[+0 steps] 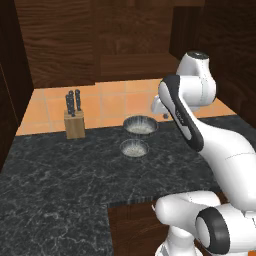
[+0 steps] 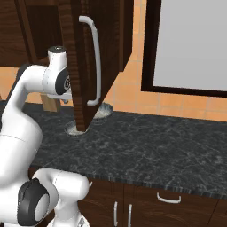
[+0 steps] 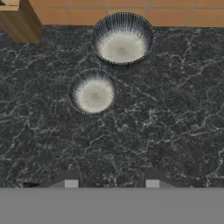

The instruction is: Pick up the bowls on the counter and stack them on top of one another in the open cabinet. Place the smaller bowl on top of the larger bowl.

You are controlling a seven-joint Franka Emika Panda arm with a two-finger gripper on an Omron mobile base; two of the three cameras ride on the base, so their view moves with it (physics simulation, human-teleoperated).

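The black-grey marbled stone counter (image 3: 175, 109) is carrying two round, dark-ribbed metallic bowls with pale speckled insides: the wider larger bowl (image 3: 123, 39) sitting at upper centre of the hand view, the narrower smaller bowl (image 3: 92, 91) lying just below-left, apart from it. A wooden knife block (image 1: 75, 120) is standing at left. The gripper (image 3: 111, 183) jaws seem to be standing apart, holding nothing.

The smaller bowl (image 1: 134, 147) sits on the counter (image 1: 60, 175), just in front of the larger bowl (image 1: 140, 124). The knife block (image 1: 74, 122) stands to their left.
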